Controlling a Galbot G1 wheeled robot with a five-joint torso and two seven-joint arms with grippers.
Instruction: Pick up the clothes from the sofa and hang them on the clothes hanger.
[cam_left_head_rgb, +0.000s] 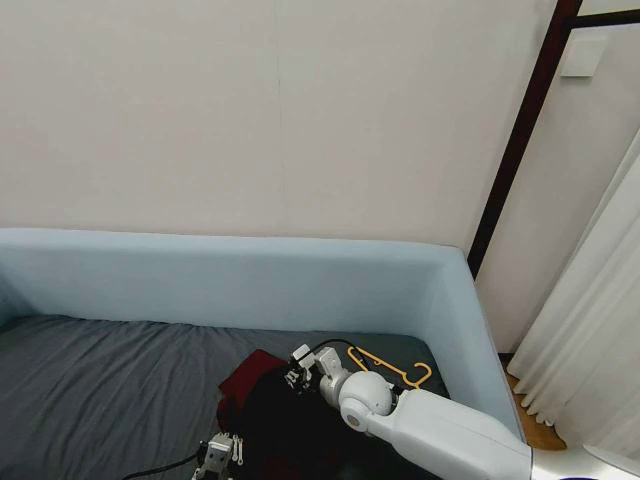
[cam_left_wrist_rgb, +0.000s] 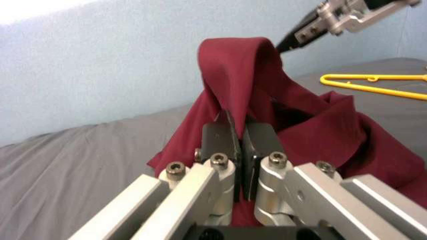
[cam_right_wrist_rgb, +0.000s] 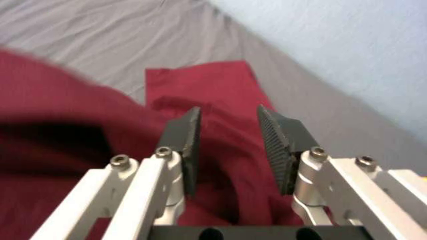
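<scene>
Left tool (cam_left_wrist_rgb: 239, 124) pinches the red garment (cam_left_wrist_rgb: 320, 135); right tool (cam_right_wrist_rgb: 230, 112), parted, hovers over it.

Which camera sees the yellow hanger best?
The head view: there the yellow hanger lies on the sofa with its hook showing. The left wrist view catches one end of it, beyond the red cloth that the left gripper pinches. The right wrist view, over the open right gripper, faces that cloth instead.

The left gripper (cam_left_wrist_rgb: 240, 129) sits at the near edge of the red garment (cam_left_wrist_rgb: 320, 135), its 2 jaws pinched on a raised fold. The right arm (cam_left_head_rgb: 450, 425) reaches over the garment's far side, and the right gripper (cam_right_wrist_rgb: 229, 112) hangs just above it, jaws spread apart.
</scene>
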